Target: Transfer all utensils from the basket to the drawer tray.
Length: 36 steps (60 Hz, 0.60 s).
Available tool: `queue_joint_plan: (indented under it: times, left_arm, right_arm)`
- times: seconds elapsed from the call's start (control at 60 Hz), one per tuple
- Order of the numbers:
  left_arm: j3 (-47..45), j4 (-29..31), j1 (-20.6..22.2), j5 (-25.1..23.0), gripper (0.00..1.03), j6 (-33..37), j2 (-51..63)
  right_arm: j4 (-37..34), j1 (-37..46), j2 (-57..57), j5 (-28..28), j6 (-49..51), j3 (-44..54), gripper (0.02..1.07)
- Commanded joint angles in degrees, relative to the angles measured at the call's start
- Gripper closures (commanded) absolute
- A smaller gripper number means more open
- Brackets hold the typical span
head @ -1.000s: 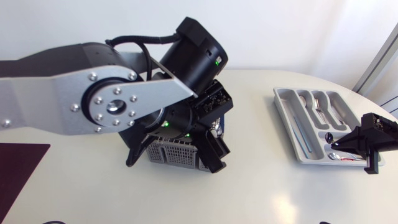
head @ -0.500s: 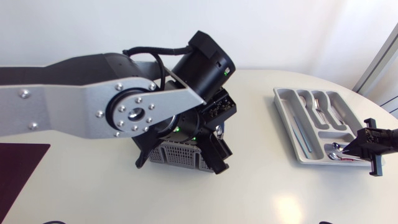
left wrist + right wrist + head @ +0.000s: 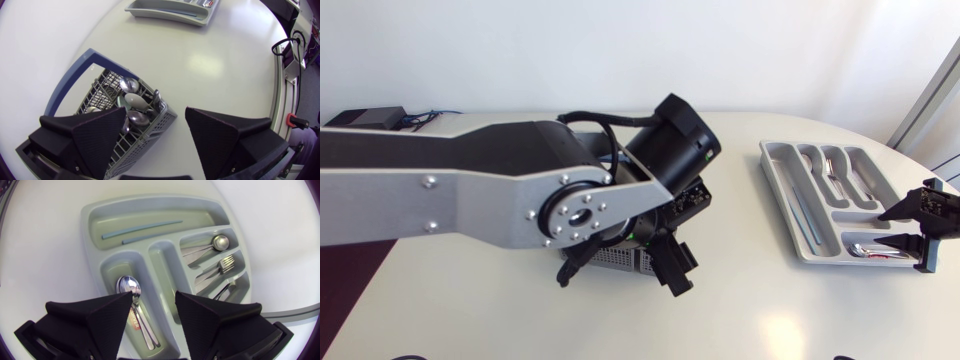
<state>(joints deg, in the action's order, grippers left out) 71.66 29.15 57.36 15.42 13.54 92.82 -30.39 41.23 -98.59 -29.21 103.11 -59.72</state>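
Two grippers show, and both stand with their fingers spread, gripping nothing. My left gripper (image 3: 156,119) hangs low over the basket (image 3: 147,137), near its middle-of-table spot. One finger sits above the grey mesh, and the other is out over the bare table (image 3: 750,300). Several spoons (image 3: 136,101) stand bowl-up in the basket's near corner, just ahead of the gap between the fingers. The basket's blue handle (image 3: 67,85) arcs along its far side. From the head view, my left arm (image 3: 470,190) covers most of the basket, so only a strip of mesh shows beneath it.

My right gripper (image 3: 154,300) hovers over the near end of the drawer tray (image 3: 150,247), which lies well apart from the basket at the table's right side. Two spoons lie in the broad compartment under the gripper, their bowls just beside one fingertip, and I see no finger touching them. Farther in, another spoon (image 3: 219,242) and a fork (image 3: 226,261) rest in separate narrow compartments. Two pale blue sticks (image 3: 142,227) lie in the long compartment at the far end.
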Motion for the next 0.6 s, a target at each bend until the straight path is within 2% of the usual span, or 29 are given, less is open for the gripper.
queue_joint_plan:
  times: [0.0, 0.167, 0.2, 0.3, 0.583]
  left_arm:
    - [0.15, -0.76, 1.08, 1.98, 0.23, -0.62, 2.11]
    - [0.41, -2.69, 2.05, 5.15, 0.3, -0.71, 3.34]
    - [0.59, -3.22, 2.23, 6.82, 0.37, -0.71, 4.04]
    - [0.85, -4.01, 2.31, 7.43, 0.48, -0.71, 5.18]
    - [0.94, -4.89, 2.75, 8.84, 0.98, -0.62, 6.24]
  right_arm:
    - [-0.02, -1.24, 2.7, -1.55, -3.88, 3.91, 0.35]
    - [1.3, -3.35, 8.41, -4.19, -7.57, 9.98, 0.35]
    - [1.39, -3.62, 9.99, -4.8, -8.01, 11.21, 0.35]
    - [1.74, -5.11, 15.79, -6.21, -9.24, 15.43, 0.35]
    - [2.88, -10.12, 27.66, -7.17, -13.55, 23.07, 0.35]
